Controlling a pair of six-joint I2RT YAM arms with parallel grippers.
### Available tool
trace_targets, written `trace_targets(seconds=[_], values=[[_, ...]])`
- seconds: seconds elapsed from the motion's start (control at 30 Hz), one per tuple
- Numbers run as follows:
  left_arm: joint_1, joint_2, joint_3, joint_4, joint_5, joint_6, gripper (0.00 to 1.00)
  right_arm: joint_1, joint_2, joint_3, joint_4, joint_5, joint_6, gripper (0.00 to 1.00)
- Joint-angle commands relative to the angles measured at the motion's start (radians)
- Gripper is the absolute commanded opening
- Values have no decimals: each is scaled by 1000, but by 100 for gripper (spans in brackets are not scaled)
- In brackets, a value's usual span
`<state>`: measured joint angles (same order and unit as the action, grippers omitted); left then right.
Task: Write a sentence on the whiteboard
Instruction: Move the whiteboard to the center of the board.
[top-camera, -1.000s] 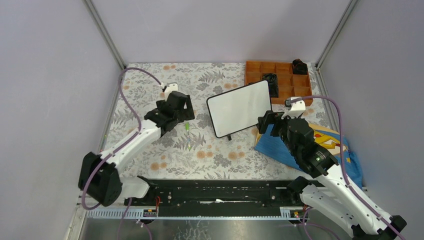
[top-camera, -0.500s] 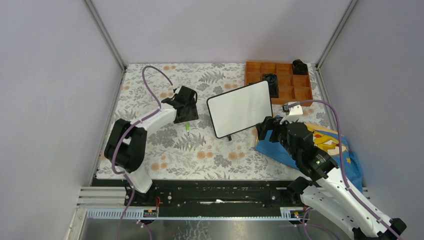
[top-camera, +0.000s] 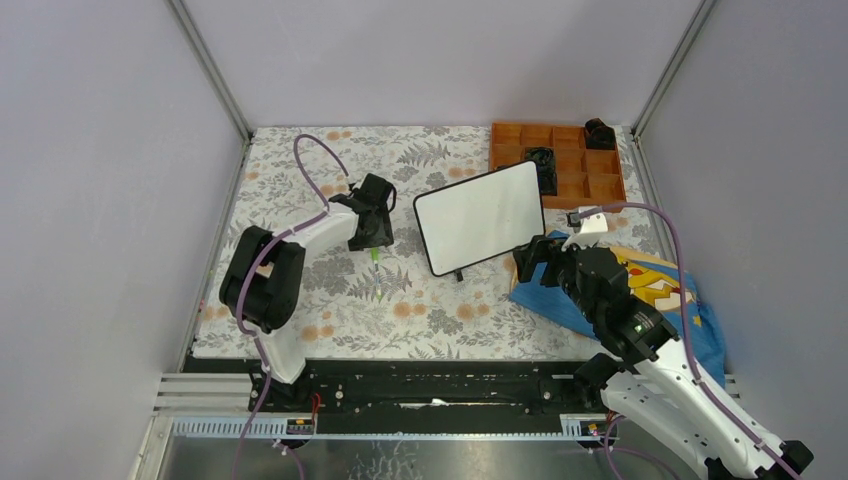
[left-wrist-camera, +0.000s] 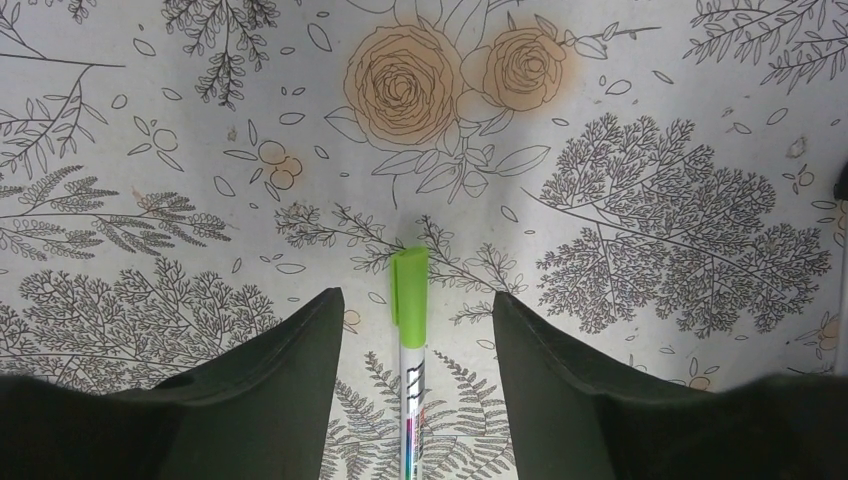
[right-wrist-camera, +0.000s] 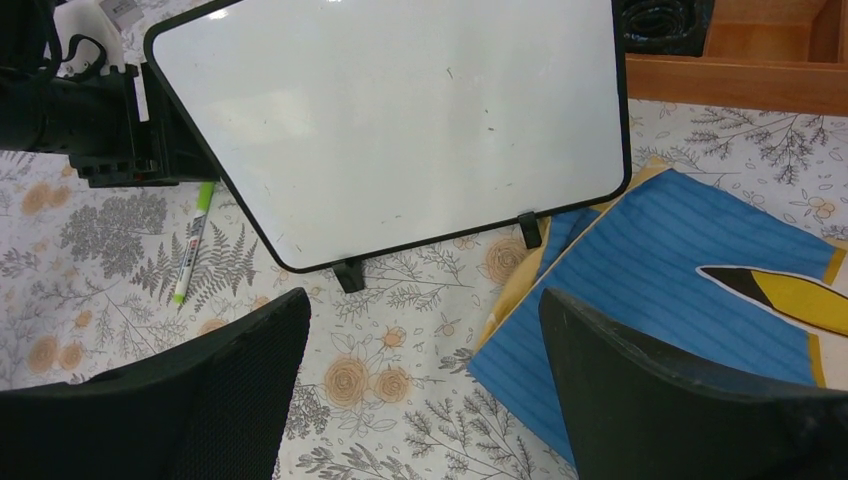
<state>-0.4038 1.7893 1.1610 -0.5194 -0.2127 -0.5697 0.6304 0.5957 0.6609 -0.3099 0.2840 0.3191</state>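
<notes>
Green-capped marker (left-wrist-camera: 409, 300) lies flat on the floral desk (left-wrist-camera: 650, 120). The left end effector (left-wrist-camera: 415, 302) hangs over it with jaws apart, one on each side and neither touching, apparently lined up to pick it up for writing. Just right of it the whiteboard (top-camera: 480, 217) rests on its small feet, blank, its face open to both arms. The right end effector (right-wrist-camera: 422, 300) hovers wide open before the whiteboard's near edge, beside a blue cloth (right-wrist-camera: 650, 270), holding nothing.
</notes>
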Motion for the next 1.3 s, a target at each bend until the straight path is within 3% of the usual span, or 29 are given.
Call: trace_targets(seconds=[0.0, 0.2, 0.5, 0.8, 1.03, 1.27], values=[[6, -55, 14, -11, -21, -9, 64, 5, 3, -5, 32, -2, 15, 91], [6, -220, -32, -7, -50, -17, 71, 5, 87, -46, 95, -131, 50, 86], [8, -567, -199, 38, -112, 35, 73, 30, 298, -128, 347, -225, 66, 79], [6, -914, -360, 100, -291, 123, 78, 201, 597, -107, 539, -98, 31, 78], [-2, -953, -380, 126, -282, 120, 80, 250, 766, -57, 617, 19, 40, 73], [-19, -968, -378, 125, -297, 125, 80, 249, 893, -3, 664, 66, -3, 62]])
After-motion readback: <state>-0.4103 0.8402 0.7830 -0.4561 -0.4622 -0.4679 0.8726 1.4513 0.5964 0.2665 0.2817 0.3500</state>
